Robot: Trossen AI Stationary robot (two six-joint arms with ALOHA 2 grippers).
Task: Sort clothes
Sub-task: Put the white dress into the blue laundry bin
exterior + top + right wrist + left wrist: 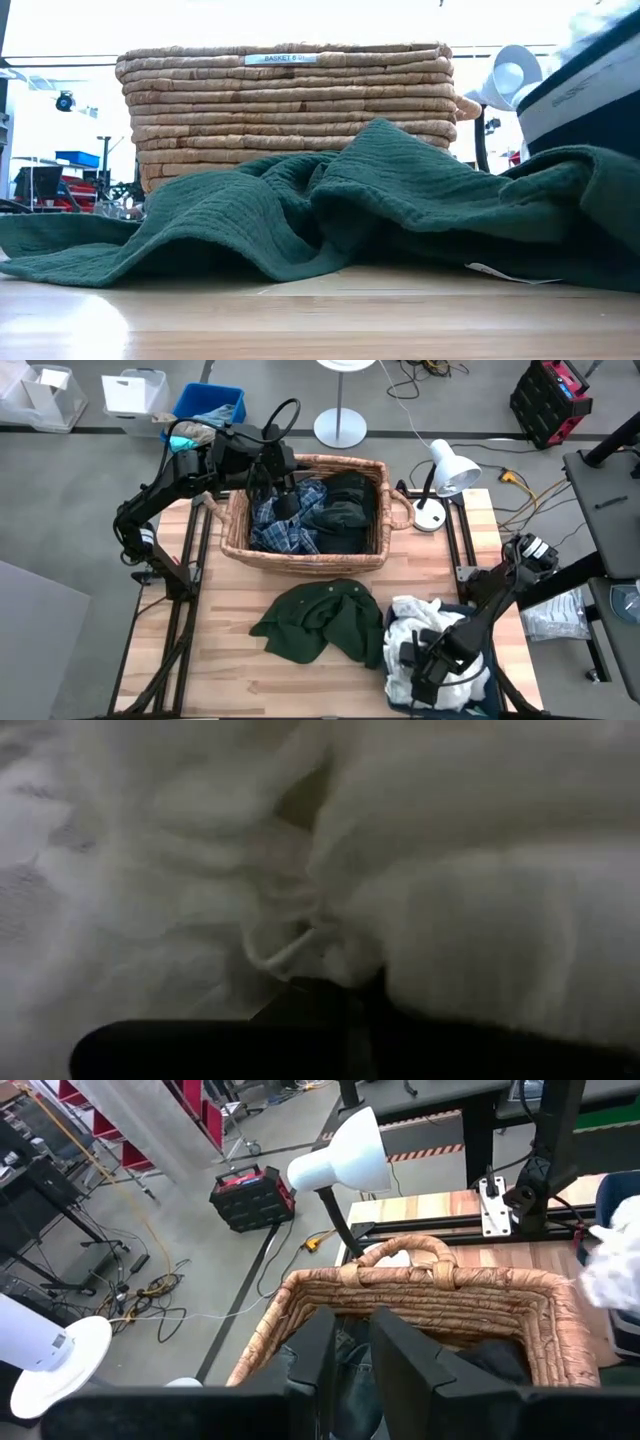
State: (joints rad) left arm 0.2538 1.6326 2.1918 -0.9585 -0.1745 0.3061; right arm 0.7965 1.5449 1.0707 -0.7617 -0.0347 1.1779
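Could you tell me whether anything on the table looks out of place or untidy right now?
Yes: a dark green garment lies crumpled on the bare table, between the wicker basket and the bin of white clothes, in neither.

Tan woven wicker basket (pixel 305 556): holds a navy-blue plaid garment (pixel 283 530) and a dark, near-black garment (pixel 347 510). Dark green crinkled cloth garment (pixel 320 622) on the pale wood-grain counter (pixel 230 680). White soft garments (pixel 420 622) in a navy bin (pixel 590 95); white desk lamp (pixel 452 468).

Green garment (pixel 320 622) blocks table centre.
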